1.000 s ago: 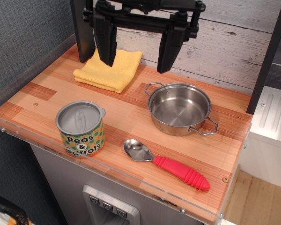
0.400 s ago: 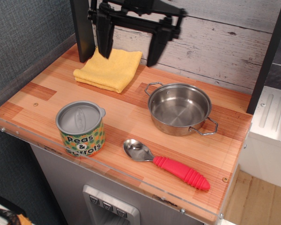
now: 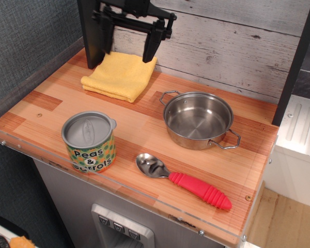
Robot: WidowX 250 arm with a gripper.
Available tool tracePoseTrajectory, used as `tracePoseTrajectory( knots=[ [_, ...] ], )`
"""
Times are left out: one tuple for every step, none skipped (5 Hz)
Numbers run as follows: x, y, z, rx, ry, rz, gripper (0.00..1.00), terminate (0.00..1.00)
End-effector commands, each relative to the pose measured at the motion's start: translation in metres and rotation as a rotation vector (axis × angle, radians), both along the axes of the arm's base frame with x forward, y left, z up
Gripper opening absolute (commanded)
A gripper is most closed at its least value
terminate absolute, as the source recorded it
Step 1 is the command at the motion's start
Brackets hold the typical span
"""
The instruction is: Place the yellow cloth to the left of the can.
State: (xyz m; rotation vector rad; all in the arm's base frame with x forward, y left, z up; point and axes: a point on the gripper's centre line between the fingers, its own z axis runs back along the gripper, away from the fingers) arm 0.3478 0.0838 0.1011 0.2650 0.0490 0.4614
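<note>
The yellow cloth [image 3: 121, 75] lies folded at the back left of the wooden counter. The can [image 3: 89, 141], with a grey lid and a "Peas & Carrots" label, stands near the front left edge. My gripper [image 3: 128, 56] is open, its two black fingers pointing down over the far edge of the cloth, one finger at each side of it. It holds nothing. I cannot tell whether the fingertips touch the cloth.
A steel pot with two handles [image 3: 198, 120] sits right of centre. A spoon with a red handle [image 3: 183, 180] lies in front of it. A dark post [image 3: 91, 31] stands behind the cloth. The counter [image 3: 139, 134] has a clear front lip.
My gripper has moved left and back toward the wall, from between cloth and pot to over the cloth's far edge. Its fingers stand as far apart as before. Nothing on the counter moved.
</note>
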Motion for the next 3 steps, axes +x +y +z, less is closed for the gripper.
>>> tracePoseTrajectory(
  knots=[
    [0.035, 0.036, -0.01, 0.01, -0.241, -0.052, 0.0, 0.0],
    [0.037, 0.047, -0.016, 0.002, -0.294, -0.131, 0.0, 0.0],
    [0.043, 0.055, -0.026, 0.001, -0.276, -0.186, 0.0, 0.0]
  ],
)
